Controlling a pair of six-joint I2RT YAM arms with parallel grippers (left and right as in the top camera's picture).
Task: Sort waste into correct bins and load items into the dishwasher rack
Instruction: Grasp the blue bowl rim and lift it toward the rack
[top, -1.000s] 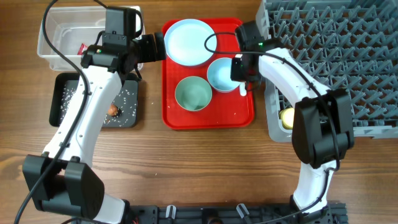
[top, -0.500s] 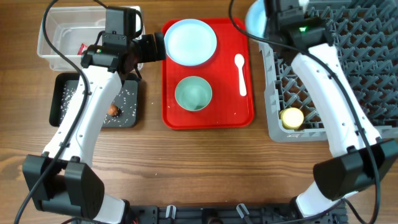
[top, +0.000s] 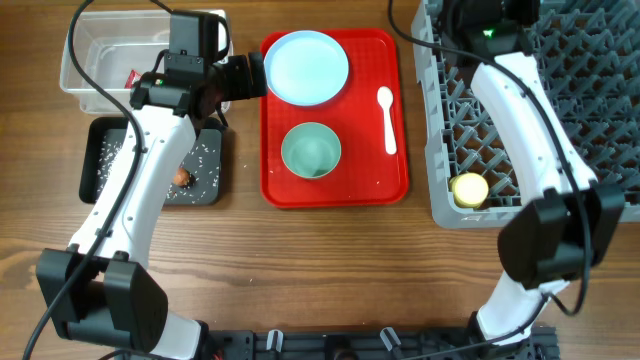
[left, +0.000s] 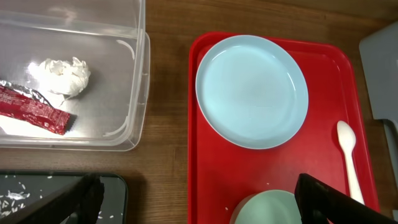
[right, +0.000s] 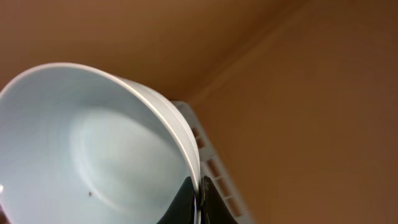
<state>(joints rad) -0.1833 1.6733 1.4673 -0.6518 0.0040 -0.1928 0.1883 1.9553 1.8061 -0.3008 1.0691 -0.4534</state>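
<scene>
Right wrist view: the pale blue bowl (right: 93, 149) runs off the left and bottom edges, and you see only the tips of the right gripper (right: 199, 202) on its rim. Overhead: the dishwasher rack (top: 590, 110) is cropped top and right, and your left arm (top: 150, 160) hides part of the clear tub (top: 100, 50).

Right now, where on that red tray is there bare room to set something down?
The red tray is bare at its lower right corner, below the white spoon and right of the mint-green bowl. The gap between them is free. The pale blue plate crowds the top.
</scene>
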